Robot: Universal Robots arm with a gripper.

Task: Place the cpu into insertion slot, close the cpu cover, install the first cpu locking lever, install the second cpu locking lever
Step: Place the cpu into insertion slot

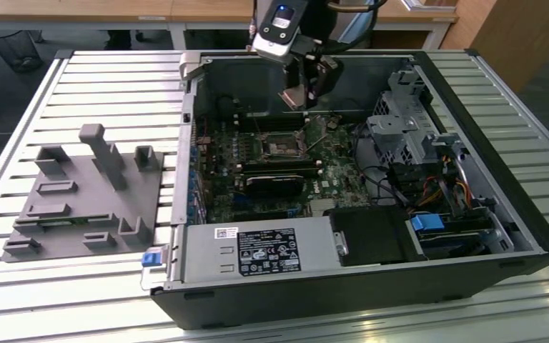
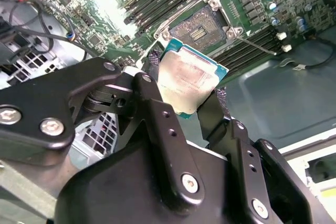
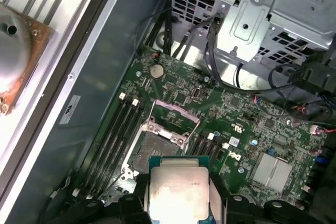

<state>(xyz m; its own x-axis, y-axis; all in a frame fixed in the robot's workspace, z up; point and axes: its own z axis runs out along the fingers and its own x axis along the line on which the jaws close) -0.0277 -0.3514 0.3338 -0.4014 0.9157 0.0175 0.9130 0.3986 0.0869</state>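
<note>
Cpu [image 2: 190, 80] is hanging pinched by two opposite edges between the fingers of the tool [image 1: 305, 98], which is clenching it above the green board [image 1: 219, 153] inside the open case [image 1: 351, 293]. Sweeping across the exterior view from its left, a grey fixture [image 1: 74, 214] is sitting on the slatted table [image 1: 26, 300], well apart from the work. Next the slot [image 1: 282, 148] is lying bare, with the cover [image 3: 173, 117] standing open beside it and memory slots [image 3: 113, 129] flanking it. The cpu is hovering just beyond the slot, toward the case's far wall and looking tilted rather than flat to the board. A drive cage [image 1: 399, 128] is crowding the exterior view's right. Placing seems to be the step in hand. Doing it well is probably depending on levelling the cpu, squaring its corners to the slot's rim, staying clear of the raised cover, and lowering straight without sliding across the contacts.
</note>
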